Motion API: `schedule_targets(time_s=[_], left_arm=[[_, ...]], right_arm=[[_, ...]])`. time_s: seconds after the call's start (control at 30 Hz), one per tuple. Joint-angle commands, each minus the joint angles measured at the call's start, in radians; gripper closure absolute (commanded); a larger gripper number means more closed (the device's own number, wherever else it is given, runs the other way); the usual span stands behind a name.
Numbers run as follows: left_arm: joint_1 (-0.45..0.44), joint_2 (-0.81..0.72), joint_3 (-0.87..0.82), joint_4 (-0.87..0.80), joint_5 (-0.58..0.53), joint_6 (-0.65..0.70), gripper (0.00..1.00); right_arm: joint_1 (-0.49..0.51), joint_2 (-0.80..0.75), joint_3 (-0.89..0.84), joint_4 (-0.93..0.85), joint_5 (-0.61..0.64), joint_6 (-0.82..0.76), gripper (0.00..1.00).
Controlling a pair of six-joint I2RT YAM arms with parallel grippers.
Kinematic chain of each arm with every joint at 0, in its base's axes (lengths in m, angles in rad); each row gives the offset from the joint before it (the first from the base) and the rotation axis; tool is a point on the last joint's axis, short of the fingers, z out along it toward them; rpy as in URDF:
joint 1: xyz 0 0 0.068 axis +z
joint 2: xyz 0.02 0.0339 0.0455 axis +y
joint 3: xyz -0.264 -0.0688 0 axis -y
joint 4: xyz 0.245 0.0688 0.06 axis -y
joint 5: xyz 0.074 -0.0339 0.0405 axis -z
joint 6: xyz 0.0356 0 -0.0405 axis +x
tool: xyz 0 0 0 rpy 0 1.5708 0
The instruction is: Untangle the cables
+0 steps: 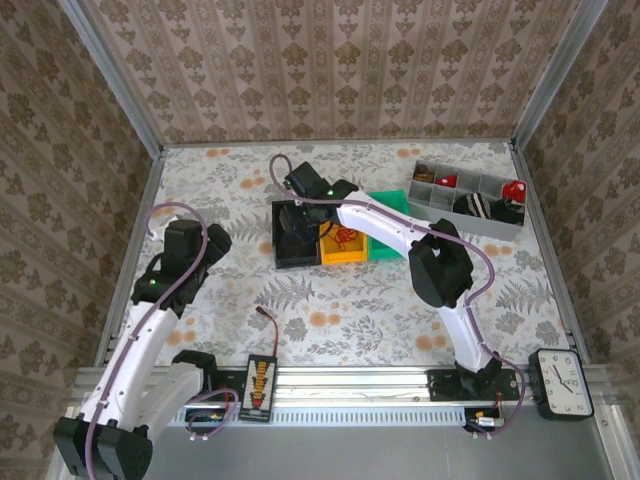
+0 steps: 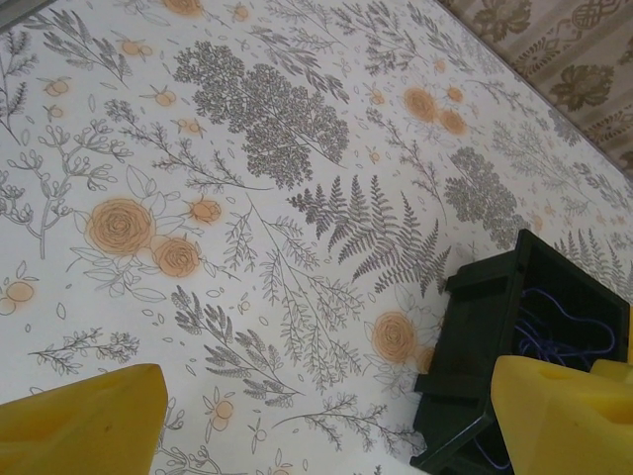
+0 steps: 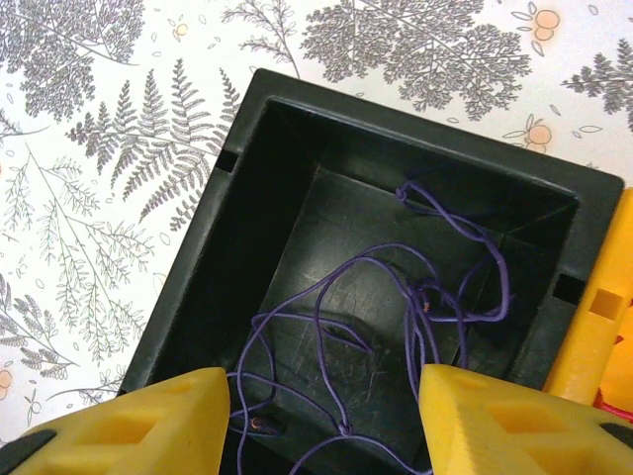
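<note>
Black bin [image 3: 213,257] on the floral bench [image 3: 89,247], with the purple cable [image 3: 415,287] lying in loose loops across its floor; the right end effector [image 3: 326,416] hangs above it, fingers parted and clasping nothing. Set against it is a yellow bin [image 1: 330,255] containing the red cable [image 1: 345,238], then a green bin [image 1: 392,200], with a grey divided tray [image 1: 450,215] of small parts farther right. The left end effector [image 2: 326,401] is spread wide and empty over bare bench beside the black bin.
</note>
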Motion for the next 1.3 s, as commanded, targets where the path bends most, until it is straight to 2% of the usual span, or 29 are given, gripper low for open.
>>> schedule_targets(time_s=[0.0,0.17,0.3,0.4,0.5,0.57,0.63,0.73,0.8,0.97,1.13,1.27], left_arm=[[0.009,0.016,0.034,0.038,0.04,0.049,0.14],[0.006,0.055,0.034,0.055,0.066,0.086,0.13],[0.004,0.068,-0.008,0.065,0.048,0.093,0.13],[0.007,0.075,-0.041,0.072,0.023,0.107,0.12],[0.007,0.097,-0.055,0.08,0.008,0.13,0.11],[0.007,0.125,-0.058,0.104,0.022,0.135,0.11],[0.005,0.159,-0.05,0.123,0.039,0.137,0.11],[0.001,0.2,-0.032,0.138,0.042,0.129,0.1],[-0.002,0.213,-0.029,0.157,0.048,0.121,0.1],[-0.031,0.214,-0.029,0.164,0.035,0.105,0.1],[-0.048,0.178,-0.041,0.128,0.015,0.095,0.1],[-0.05,0.13,-0.057,0.102,0.004,0.088,0.1]], right_arm=[[-0.006,-0.101,-0.014,0.037,0.044,-0.014,0.43],[-0.022,-0.249,-0.143,0.118,0.08,-0.004,0.42],[-0.055,-0.443,-0.397,0.194,0.129,0.059,0.42],[-0.126,-0.64,-0.653,0.251,0.203,0.128,0.41],[-0.227,-0.835,-0.884,0.312,0.211,0.187,0.4],[-0.28,-0.889,-0.941,0.287,0.178,0.203,0.43],[-0.285,-0.899,-0.944,0.257,0.161,0.165,0.46],[-0.281,-0.856,-0.899,0.259,0.072,0.156,0.54],[-0.267,-0.793,-0.842,0.27,0.013,0.163,0.55],[-0.194,-0.526,-0.579,0.211,-0.067,0.133,0.57],[-0.167,-0.288,-0.306,0.073,-0.049,0.125,0.57],[-0.166,-0.17,-0.191,0.013,-0.041,0.105,0.6]])
